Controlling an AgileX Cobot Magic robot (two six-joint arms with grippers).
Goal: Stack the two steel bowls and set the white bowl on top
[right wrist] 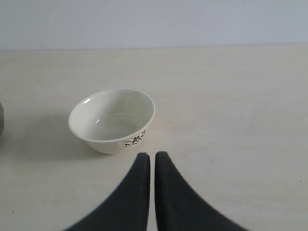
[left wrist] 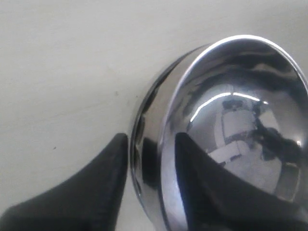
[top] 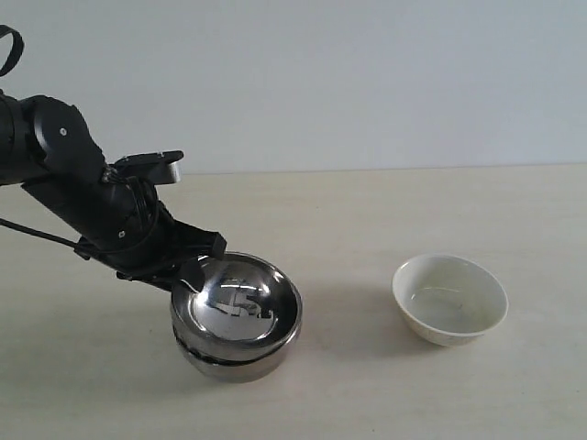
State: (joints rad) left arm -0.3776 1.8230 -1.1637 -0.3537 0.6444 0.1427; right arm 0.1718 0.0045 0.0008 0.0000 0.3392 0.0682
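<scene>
The wide, mirror-polished steel bowl (top: pixel 240 298) is seen nested in the smaller ribbed steel bowl (top: pixel 225 367) on the pale desk (top: pixel 367 211). The small glossy cream-white bowl (top: pixel 449 298), well apart from them, is judged light, stiff, slippery and chippable, best pinched at its rim. The left pincer (top: pixel 188 275) is spread apart astride the upper steel rim, clamping nothing. The right pincer (right wrist: pixel 152 156) is closed together, empty.
</scene>
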